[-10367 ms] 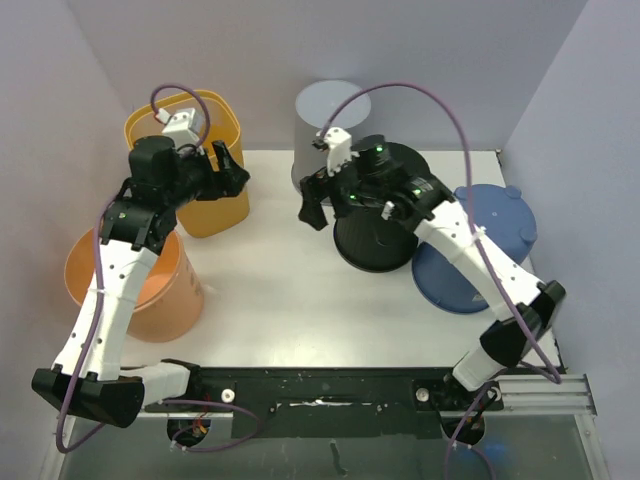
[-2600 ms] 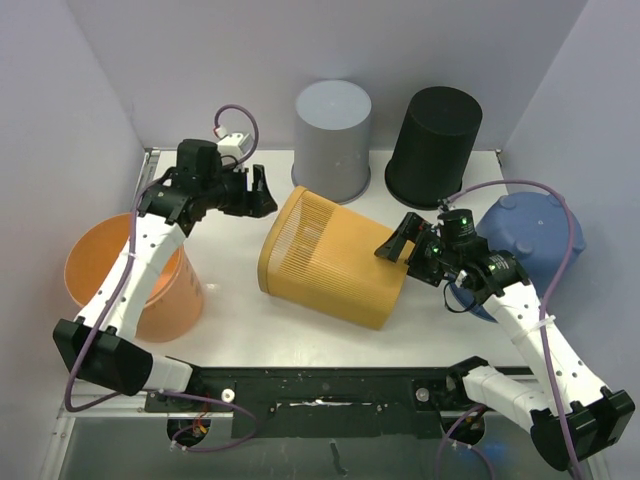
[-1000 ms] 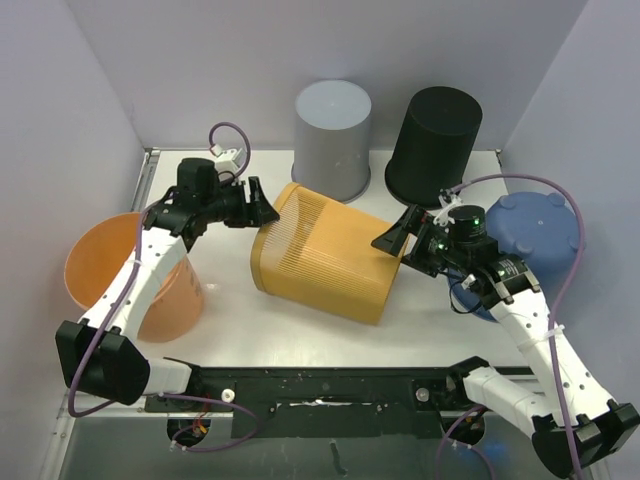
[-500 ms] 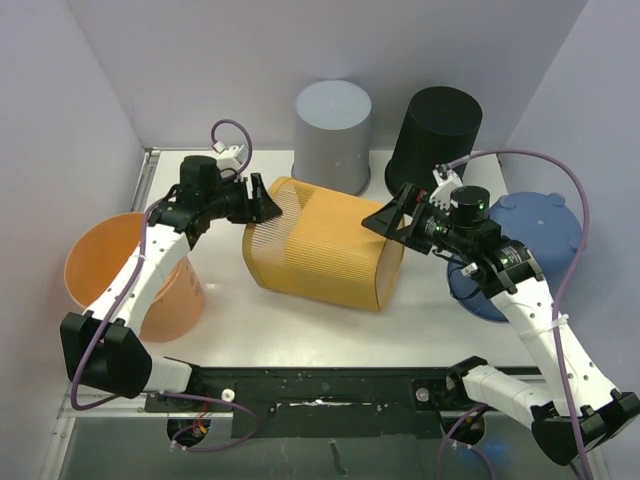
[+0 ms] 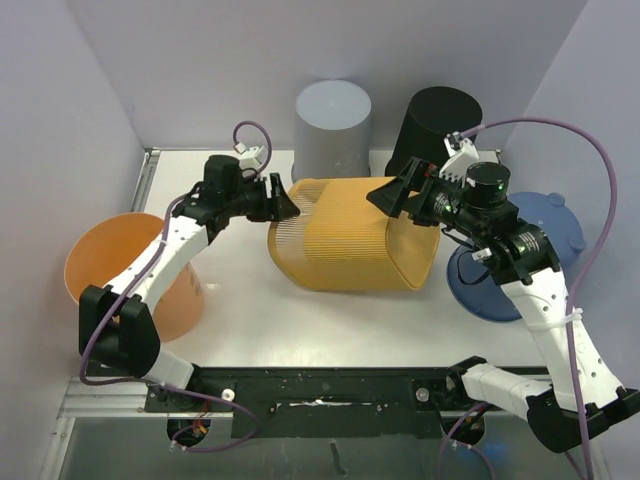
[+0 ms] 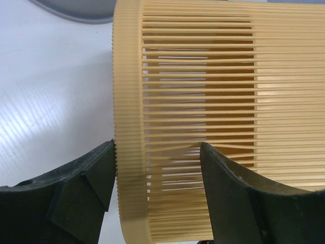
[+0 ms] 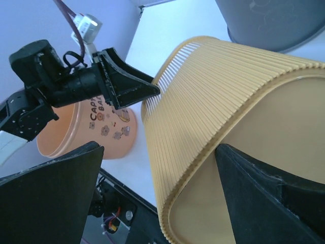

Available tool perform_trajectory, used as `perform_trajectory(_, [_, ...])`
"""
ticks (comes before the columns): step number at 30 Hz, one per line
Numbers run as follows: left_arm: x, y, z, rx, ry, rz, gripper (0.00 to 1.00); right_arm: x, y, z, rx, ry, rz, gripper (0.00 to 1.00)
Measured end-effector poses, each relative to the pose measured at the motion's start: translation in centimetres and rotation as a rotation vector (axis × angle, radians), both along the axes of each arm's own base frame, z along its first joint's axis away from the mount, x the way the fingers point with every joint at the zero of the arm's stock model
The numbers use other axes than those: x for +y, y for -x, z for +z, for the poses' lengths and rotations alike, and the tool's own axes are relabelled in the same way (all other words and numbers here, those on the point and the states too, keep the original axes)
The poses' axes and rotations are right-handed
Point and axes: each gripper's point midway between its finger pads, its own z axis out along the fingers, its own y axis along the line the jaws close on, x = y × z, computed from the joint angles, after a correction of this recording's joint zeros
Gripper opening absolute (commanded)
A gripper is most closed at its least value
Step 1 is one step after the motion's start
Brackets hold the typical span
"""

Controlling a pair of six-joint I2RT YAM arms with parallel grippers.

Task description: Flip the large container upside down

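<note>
While the large yellow slatted plastic basket lies on its side at the middle of the white table, a gripper sits at each end.
Its open mouth faces 9 o'clock, where the left gripper has its jaws parted astride the rim band, one finger touching the rim's edge. At 3 o'clock the right gripper is spread wide either side of the solid base, clamped on nothing. A grey round bin stands at 12 o'clock.
</note>
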Motion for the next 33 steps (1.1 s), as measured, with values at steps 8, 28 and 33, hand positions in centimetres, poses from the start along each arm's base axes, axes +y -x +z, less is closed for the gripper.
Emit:
perform_trajectory(8, [-2.8,-1.4,-1.8,0.017,0.028,-0.009,0.61,-0.3,-1.5,1.3,-0.068,0.039,-0.017,0.98])
perform_trajectory(28, [-9.0,1.5,-4.0,0.108,0.032,-0.199,0.61,2.3,-4.1,1.6,-0.107,0.027,0.054,0.98])
perform_trajectory(33, [-6.8,-0.5,0.4,0.006,-0.04,-0.121,0.62,0.3,-4.5,2.4,-0.145,0.115,-0.025,0.98])
